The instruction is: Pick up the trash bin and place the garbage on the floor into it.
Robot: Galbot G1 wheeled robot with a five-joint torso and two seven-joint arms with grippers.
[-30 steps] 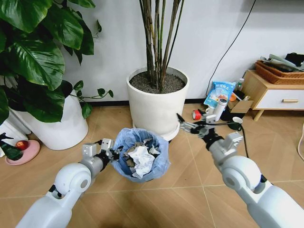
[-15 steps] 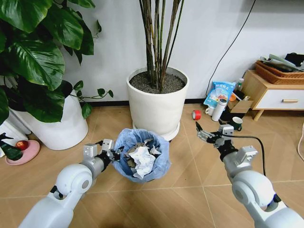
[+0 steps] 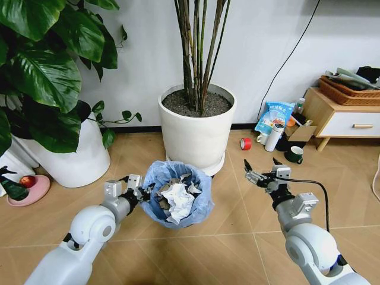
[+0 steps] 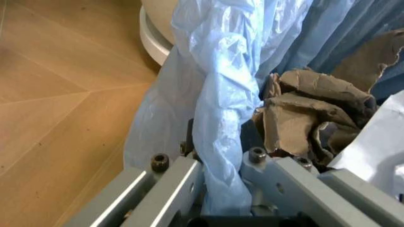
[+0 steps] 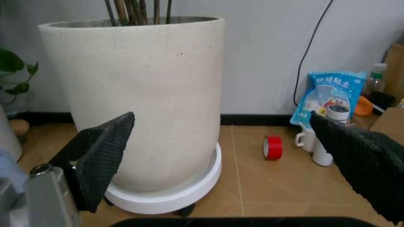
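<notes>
1. The trash bin [image 3: 177, 193] is seen on the floor [image 3: 231, 237] in front of the big white plant pot [image 3: 196, 127], between the two arms. It is a small round bin lined with a crinkled light-blue bag [image 4: 221, 94] that is folded over its rim and hangs down the outer wall.
2. The bin is filled close to its rim: crumpled white paper [image 3: 178, 199] is piled in the middle, and torn brown cardboard [image 4: 309, 109] is packed around it.
3. The left gripper [image 3: 144, 193] is held at the bin's near-left rim, and its jaws are closed on the rim with the blue liner bunched between the fingers [image 4: 170, 184].
4. The right gripper [image 3: 261, 169] is held above the floor to the right of the bin, well apart from it, with its jaws spread wide and nothing between the black pads [image 5: 104, 151].
5. A red tape roll [image 3: 246, 143], a white-blue small bottle [image 3: 274, 136] and a dark mug [image 3: 294, 154] are seen on the floor farther back, near the blue snack bag [image 3: 275, 116].
</notes>
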